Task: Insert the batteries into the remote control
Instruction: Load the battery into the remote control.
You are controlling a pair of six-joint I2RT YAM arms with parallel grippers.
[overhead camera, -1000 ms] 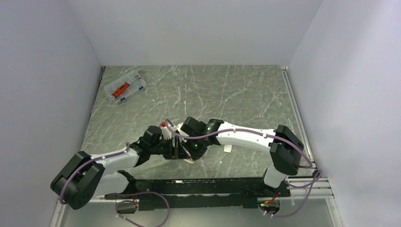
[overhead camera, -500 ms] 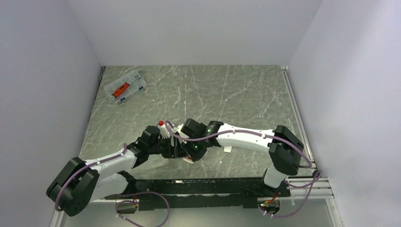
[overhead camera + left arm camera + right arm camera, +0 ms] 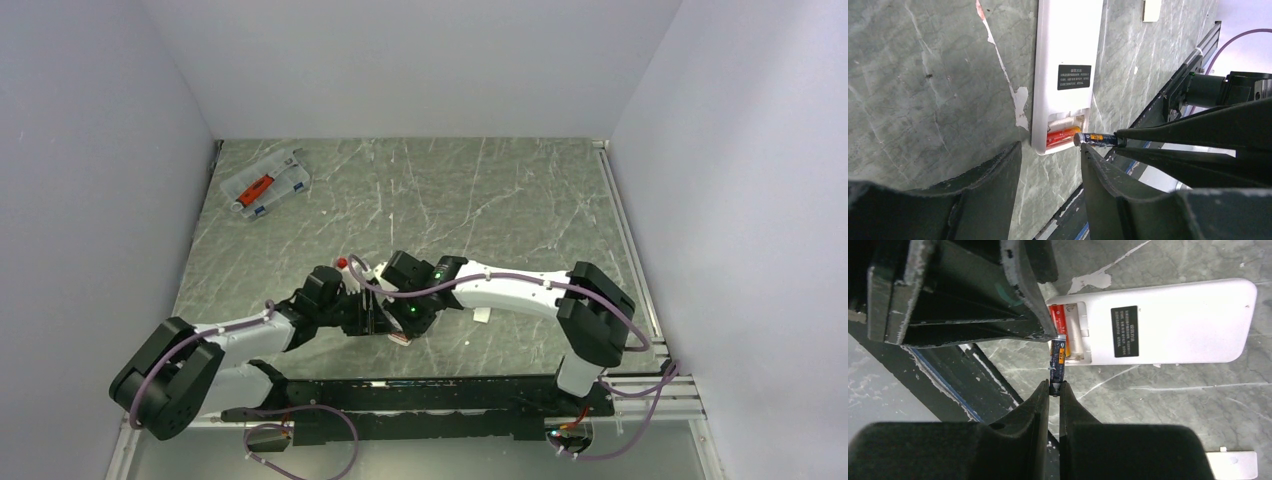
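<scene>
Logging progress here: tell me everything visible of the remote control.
The remote control is a slim white plastic handset lying face down on the marbled table, black label on its back. Its end compartment is open: one orange battery seated, the other slot empty. The right gripper holds a second battery at that opening.

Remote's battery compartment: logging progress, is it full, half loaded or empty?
Half loaded. One orange battery lies in the open bay of the remote control; the second battery is outside, pinched in the right gripper.
</scene>
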